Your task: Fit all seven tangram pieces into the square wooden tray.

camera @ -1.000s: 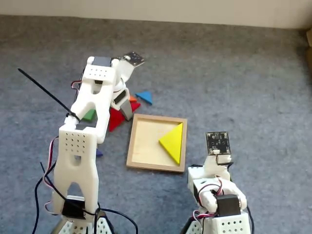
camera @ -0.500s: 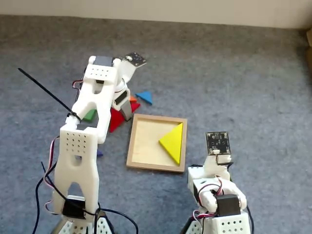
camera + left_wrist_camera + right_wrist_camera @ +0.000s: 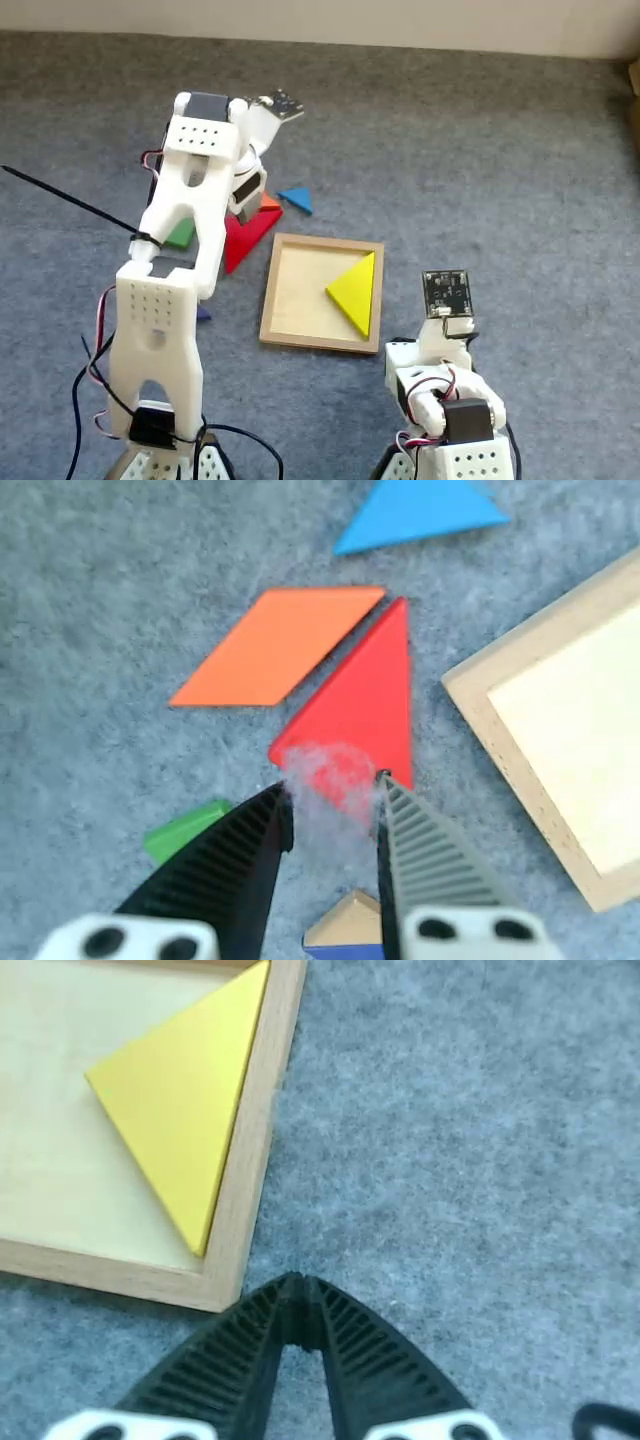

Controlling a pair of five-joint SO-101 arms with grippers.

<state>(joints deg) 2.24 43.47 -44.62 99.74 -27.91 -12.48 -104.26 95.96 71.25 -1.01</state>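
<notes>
Since the right gripper [image 3: 300, 1315] sits closed over the carpet [image 3: 450, 1160], just beside the tray's [image 3: 255, 1175] near corner, the loose pieces look like work for the other arm. Inside the tray, the yellow triangle [image 3: 180, 1090] lies flat against the right rim; it is the only piece seated.

Past the tray's left rim, the left gripper [image 3: 332, 792] hangs low over the loose pieces. Its jaws stand a narrow gap apart, tips at the blunt near corner of the red triangle [image 3: 365, 705] — whether they touch it is hard to tell. That triangle lies flat, its length running straight away from the tips, with the tray just beside it on the robot's right. A green piece [image 3: 185, 830] lies beside the black jaw.

The red triangle's far point meets the orange parallelogram [image 3: 278, 645]. Farthest off, apart from both, lies the blue triangle [image 3: 420, 515].

The next move likely turns on pinching that near corner, then carrying the piece right — a short way.
</notes>
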